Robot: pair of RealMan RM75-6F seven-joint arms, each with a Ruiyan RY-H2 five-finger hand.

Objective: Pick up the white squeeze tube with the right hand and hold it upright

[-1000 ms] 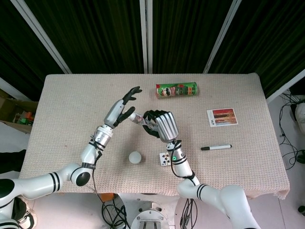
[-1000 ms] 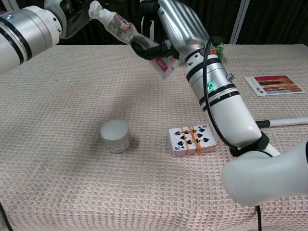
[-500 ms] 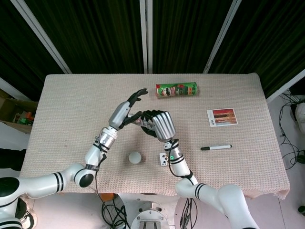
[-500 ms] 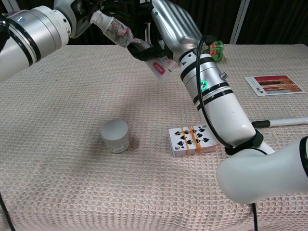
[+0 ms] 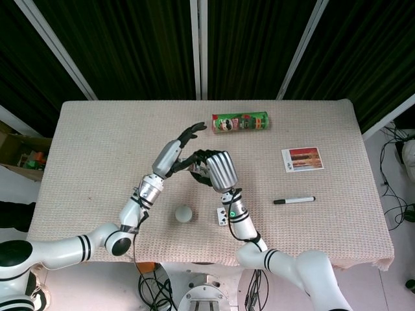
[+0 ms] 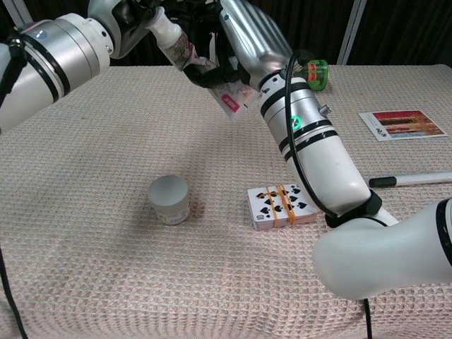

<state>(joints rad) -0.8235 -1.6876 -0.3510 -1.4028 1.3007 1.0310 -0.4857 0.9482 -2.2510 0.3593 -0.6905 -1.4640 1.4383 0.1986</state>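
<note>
The white squeeze tube (image 6: 185,52) is held above the table by my right hand (image 6: 240,34), which grips its lower half. It is tilted, with the white cap (image 6: 164,24) up and to the left and the crimped end (image 6: 229,99) down and to the right. My left hand (image 6: 133,14) is right at the cap with fingers spread; I cannot tell if they touch it. In the head view my right hand (image 5: 218,170) and left hand (image 5: 176,150) meet over the table's middle, and they mostly hide the tube (image 5: 192,166).
On the woven cloth below lie a small white jar (image 6: 169,199) and a banded deck of playing cards (image 6: 282,205). A black marker (image 5: 294,200) and a printed card (image 5: 302,159) lie to the right. A green chips can (image 5: 240,122) lies at the back.
The tube has swung steeper, its cap sinking slightly and moving right in the chest view. My left hand has moved in closer to the cap and my right hand.
</note>
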